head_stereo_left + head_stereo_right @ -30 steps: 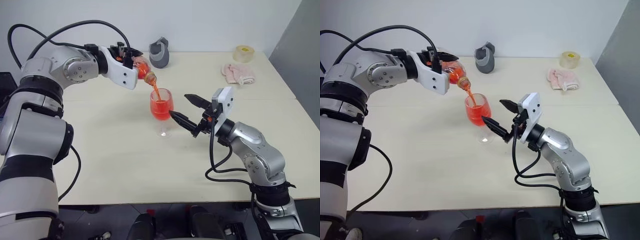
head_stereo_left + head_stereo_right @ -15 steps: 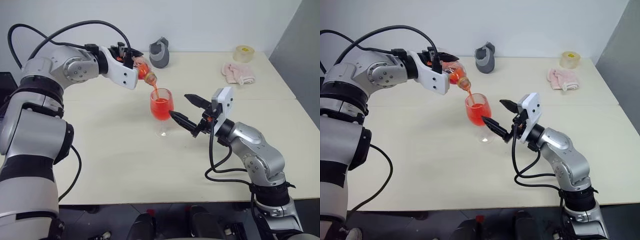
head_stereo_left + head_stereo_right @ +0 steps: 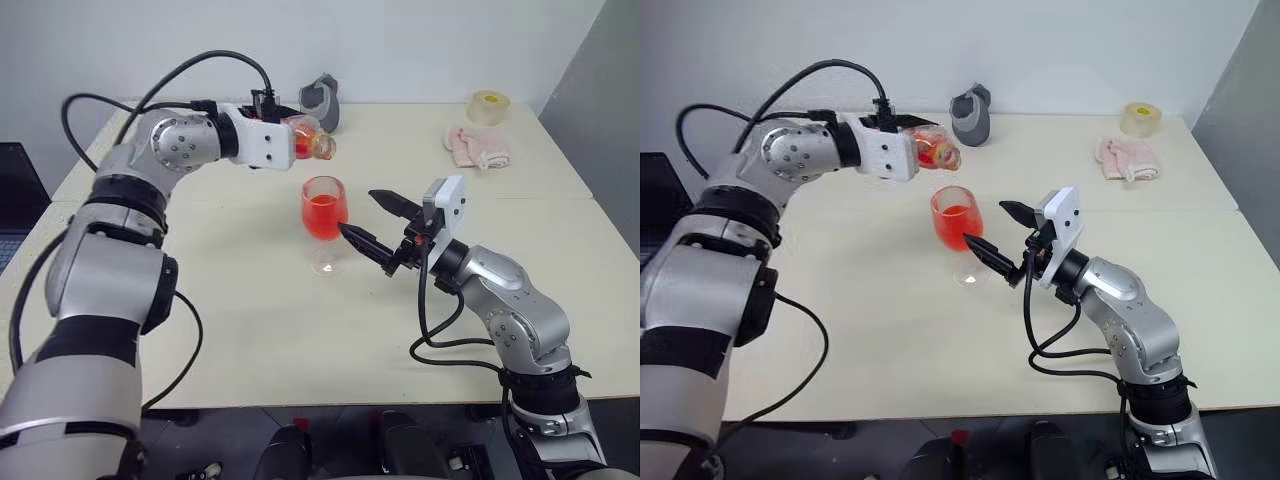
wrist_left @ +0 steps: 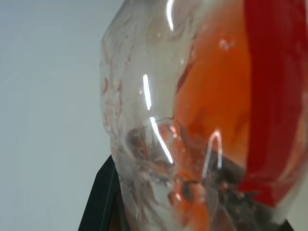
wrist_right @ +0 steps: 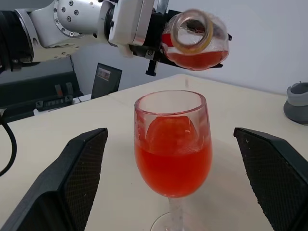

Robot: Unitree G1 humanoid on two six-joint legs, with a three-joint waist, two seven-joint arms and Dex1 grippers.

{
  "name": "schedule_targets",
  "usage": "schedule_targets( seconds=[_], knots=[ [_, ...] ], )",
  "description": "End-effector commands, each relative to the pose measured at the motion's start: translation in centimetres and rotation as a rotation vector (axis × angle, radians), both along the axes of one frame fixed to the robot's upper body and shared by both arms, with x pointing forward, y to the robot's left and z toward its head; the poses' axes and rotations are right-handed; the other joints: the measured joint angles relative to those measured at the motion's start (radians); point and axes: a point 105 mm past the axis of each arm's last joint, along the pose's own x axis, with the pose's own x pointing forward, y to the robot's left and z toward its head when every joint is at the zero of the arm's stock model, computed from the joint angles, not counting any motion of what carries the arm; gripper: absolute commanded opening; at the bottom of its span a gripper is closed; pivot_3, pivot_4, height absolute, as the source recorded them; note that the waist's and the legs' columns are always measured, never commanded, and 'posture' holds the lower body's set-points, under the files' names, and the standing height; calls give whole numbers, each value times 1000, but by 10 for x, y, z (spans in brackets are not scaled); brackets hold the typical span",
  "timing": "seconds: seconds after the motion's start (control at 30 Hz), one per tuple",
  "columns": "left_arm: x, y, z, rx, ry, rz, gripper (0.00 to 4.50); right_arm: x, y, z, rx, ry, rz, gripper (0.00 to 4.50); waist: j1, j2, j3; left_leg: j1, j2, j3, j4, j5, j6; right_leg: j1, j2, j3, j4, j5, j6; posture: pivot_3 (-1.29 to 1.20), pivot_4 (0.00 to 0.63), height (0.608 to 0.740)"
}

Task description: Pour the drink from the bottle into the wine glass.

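Observation:
The wine glass (image 3: 323, 212) stands upright mid-table, its bowl more than half full of the red-pink drink (image 5: 173, 166). Above and just behind it, my left gripper (image 3: 288, 135) is shut on the bottle (image 3: 308, 143). The bottle lies about level with its open mouth (image 5: 194, 32) facing the right arm. A little drink pools in its lower side, and no stream falls. My right gripper (image 3: 373, 222) is open just to the right of the glass bowl. Its fingers (image 5: 72, 185) flank the glass without touching it.
A grey object (image 3: 320, 101) stands at the table's back edge behind the bottle. A roll of tape (image 3: 487, 105) and a pink cloth (image 3: 476, 147) lie at the far right. A dark laptop (image 3: 14, 195) sits off the left edge.
My left wrist has rolled the bottle up from its downward tilt to about level and shifted it slightly right. The stream into the glass has stopped. The right arm is unmoved.

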Motion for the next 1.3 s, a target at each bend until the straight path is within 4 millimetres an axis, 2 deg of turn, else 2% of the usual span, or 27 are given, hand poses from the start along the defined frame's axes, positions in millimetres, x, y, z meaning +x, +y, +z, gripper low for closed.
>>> schedule_targets(
  seconds=[0.03,0.27,0.4,0.57,0.67,0.77,0.93,1.13,1.2,1.3],
  knots=[
    [-2,3,26,-182,22,-12,1366,-9,3,15,20,-67,20,4500,-1,0,0,0,0,0,0,0,0,0,0,0,0,0,0,0,150,740],
    [5,18,42,-541,150,25,1366,-20,3,18,20,-80,67,4500,-4,0,0,-2,-1,-9,1,0,0,0,-1,-6,0,0,0,0,150,740],
    [9,39,27,-725,233,94,1366,-30,-1,18,21,-72,109,4500,-5,1,0,-2,-1,-13,1,0,0,1,-1,-7,1,0,0,0,150,740],
    [9,81,10,-1040,268,267,1366,-47,-9,0,-63,-73,171,4500,-4,1,0,-2,0,-15,2,0,0,1,-1,-9,1,0,0,0,150,740],
    [3,105,-6,-1161,254,386,1366,-52,-12,-10,-100,-75,191,4500,-2,0,0,-3,0,-16,2,0,0,1,-2,-9,1,0,0,0,150,740],
    [-5,121,-30,-1243,276,463,1366,-55,-11,-15,-104,-72,204,4500,0,1,-1,-3,0,-16,2,0,-1,1,-2,-9,1,0,0,0,150,740],
    [-12,132,-69,-1309,309,550,1366,-54,-8,-19,-107,-75,207,4500,4,0,-1,-2,0,-16,2,1,-2,2,-2,-9,1,0,0,0,150,740],
    [-18,144,-95,-1358,306,579,1366,-52,-8,-21,-107,-72,199,4500,13,0,-1,-2,-1,-16,2,1,-2,2,-4,-10,1,0,0,0,150,740],
    [-20,151,-113,-1355,319,594,1366,-52,-6,-20,-106,-73,196,4500,17,0,-2,-2,0,-16,2,1,-2,2,-4,-10,0,0,0,0,150,740],
    [-20,156,-127,-1371,342,622,1366,-51,-7,-19,-110,-73,193,4500,19,0,-2,-1,-1,-15,2,1,-2,3,-4,-10,0,0,0,0,150,740]
  ],
)
